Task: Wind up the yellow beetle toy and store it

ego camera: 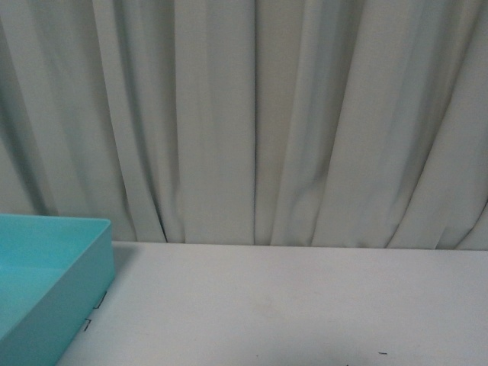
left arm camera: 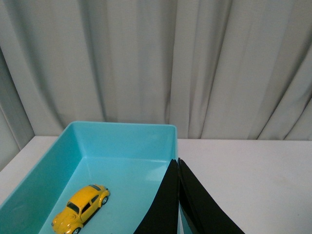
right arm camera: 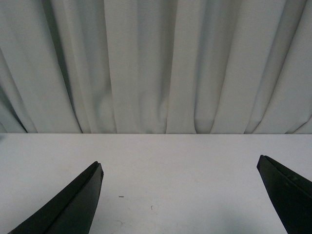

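The yellow beetle toy point(left arm camera: 81, 208) lies on its wheels on the floor of a turquoise bin point(left arm camera: 122, 131) in the left wrist view. My left gripper point(left arm camera: 177, 162) is shut with nothing between its black fingers. Its tips hover at the bin's wall, apart from the toy. In the right wrist view my right gripper point(right arm camera: 179, 163) is open above the bare white table point(right arm camera: 170, 165), holding nothing. The front view shows only a corner of the bin point(ego camera: 76, 290); neither arm nor the toy appears there.
A pale grey curtain point(ego camera: 252, 114) hangs along the table's far edge in all views. The white table point(ego camera: 305, 305) stretches to the right of the bin. Tiny dark specks point(right arm camera: 120, 197) mark the tabletop.
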